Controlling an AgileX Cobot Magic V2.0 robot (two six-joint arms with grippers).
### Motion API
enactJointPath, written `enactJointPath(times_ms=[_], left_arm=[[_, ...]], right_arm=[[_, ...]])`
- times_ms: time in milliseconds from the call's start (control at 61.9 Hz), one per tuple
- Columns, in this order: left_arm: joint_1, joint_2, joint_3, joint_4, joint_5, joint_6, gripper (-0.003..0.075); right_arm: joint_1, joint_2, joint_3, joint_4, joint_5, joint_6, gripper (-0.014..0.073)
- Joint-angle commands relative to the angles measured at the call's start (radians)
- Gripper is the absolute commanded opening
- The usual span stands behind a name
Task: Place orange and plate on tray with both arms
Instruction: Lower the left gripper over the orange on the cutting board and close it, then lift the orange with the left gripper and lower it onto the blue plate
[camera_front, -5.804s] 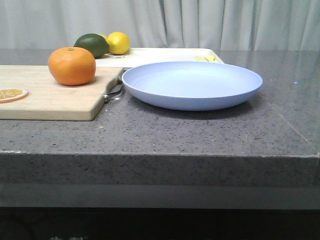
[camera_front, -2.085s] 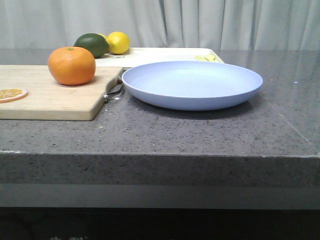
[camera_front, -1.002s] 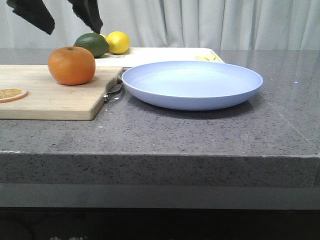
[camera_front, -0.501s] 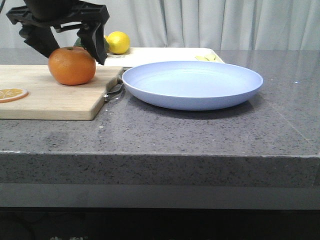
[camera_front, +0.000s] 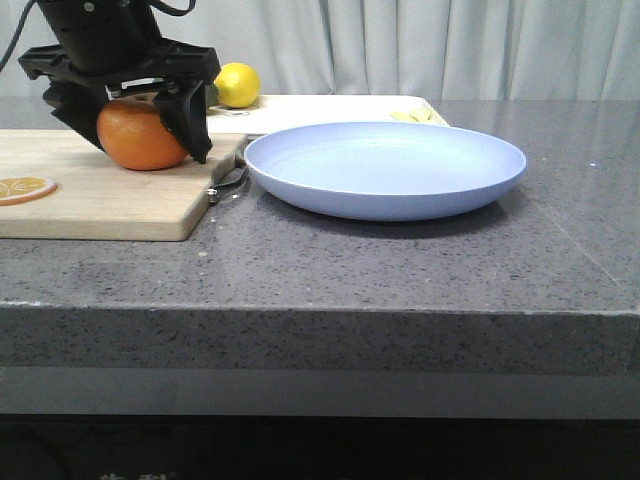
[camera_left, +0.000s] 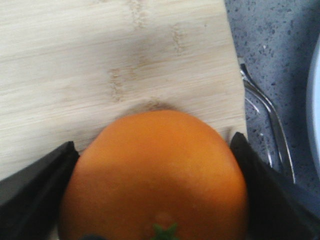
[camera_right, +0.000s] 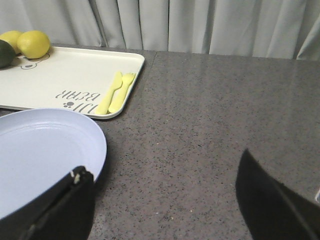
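Since half a second ago, left tool (camera_front: 128, 125) has dropped around orange (camera_front: 138, 135) on board (camera_front: 100, 195), fingers spread, not clamped. Grasp is next. Right tool (camera_right: 160, 210) open beside plate (camera_front: 385, 168); tray (camera_front: 320, 108) behind.

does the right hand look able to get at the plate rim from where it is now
Probably yes. The right hand is open beside the plate, not yet near its rim, with only bare counter between them. The tray sits behind the plate, out of the way.
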Motion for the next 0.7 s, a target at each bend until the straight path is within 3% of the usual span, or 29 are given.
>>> enactJointPath(times_ms=[0, 97, 226, 436, 679], left_arm=[[-0.005, -0.051, -0.033, 0.000, -0.022, -0.002, 0.0428], [-0.005, -0.051, -0.040, 0.000, -0.013, -0.002, 0.0316], [-0.005, -0.051, -0.108, 0.000, 0.044, -0.002, 0.0246], [-0.037, -0.051, -0.274, -0.028, 0.120, -0.002, 0.0244], [-0.164, -0.031, -0.307, -0.069, 0.067, 0.001, 0.0244]], right_arm=[[-0.003, 0.000, -0.040, -0.001, -0.074, -0.006, 0.0591], [-0.003, 0.000, -0.040, -0.001, -0.074, -0.006, 0.0591], [-0.003, 0.000, -0.040, -0.001, -0.074, -0.006, 0.0591], [-0.003, 0.000, -0.040, -0.001, -0.074, -0.006, 0.0591], [-0.003, 0.000, -0.040, -0.001, -0.074, -0.006, 0.0591]])
